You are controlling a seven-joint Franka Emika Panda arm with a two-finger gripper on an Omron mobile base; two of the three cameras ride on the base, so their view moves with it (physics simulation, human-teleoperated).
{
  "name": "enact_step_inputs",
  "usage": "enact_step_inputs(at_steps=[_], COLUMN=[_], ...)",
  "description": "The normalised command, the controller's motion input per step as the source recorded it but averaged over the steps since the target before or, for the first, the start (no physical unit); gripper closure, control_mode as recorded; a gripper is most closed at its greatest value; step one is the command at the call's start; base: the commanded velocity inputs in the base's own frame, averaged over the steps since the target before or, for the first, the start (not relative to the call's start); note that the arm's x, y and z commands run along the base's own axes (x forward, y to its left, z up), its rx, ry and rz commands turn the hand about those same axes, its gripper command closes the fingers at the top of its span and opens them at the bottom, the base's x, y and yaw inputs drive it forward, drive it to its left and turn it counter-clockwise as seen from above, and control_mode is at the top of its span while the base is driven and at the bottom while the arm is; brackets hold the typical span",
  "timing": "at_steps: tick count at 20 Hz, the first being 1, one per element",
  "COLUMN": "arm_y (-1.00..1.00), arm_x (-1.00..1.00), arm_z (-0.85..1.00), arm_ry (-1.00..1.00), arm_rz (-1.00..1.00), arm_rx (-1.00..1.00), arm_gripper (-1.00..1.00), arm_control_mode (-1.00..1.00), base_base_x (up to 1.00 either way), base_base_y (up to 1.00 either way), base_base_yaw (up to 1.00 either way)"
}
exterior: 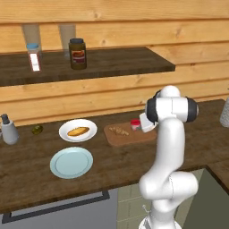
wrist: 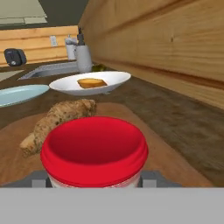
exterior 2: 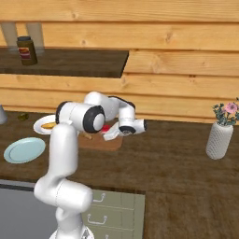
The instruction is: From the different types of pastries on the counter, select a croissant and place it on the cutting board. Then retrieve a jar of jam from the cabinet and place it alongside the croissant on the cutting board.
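Gripper (wrist: 94,181) pinches jam jar (wrist: 94,151) by sides, red lid up so nothing spills. Jar sits low over cutting board (exterior: 129,136), just beside croissant (wrist: 57,120), right where both belong together.

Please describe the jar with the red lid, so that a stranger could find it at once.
Find the cutting board on the dark wooden counter, right of the two plates. At its right end, beside the croissant, stands the jam jar, held in the tool. Its red lid sets it apart from the brown jar on the shelf.
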Motion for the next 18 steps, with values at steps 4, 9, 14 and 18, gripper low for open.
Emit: enact_step_inputs(at_steps=[4, 9, 14, 18], arm_y=[0.0, 0.0, 0.0, -0.19], arm_x=[0.04, 0.0, -0.01, -0.04], arm_z=[-0.12, 0.02, 0.07, 0.56], arm_ry=[0.0, 0.0, 0.0, 0.0], arm_rz=[0.07, 0.0, 0.0, -0.08], arm_rx=[0.03, 0.01, 0.01, 0.06], arm_gripper=[-1.0, -1.0, -1.0, -1.0], arm_control_mode=[-1.0, -1.0, -1.0, -1.0], base_base_x=[0.0, 0.0, 0.0, 0.0], base_base_y=[0.0, 0.0, 0.0, 0.0], base_base_yaw=[0.0, 0.0, 0.0, 0.0])
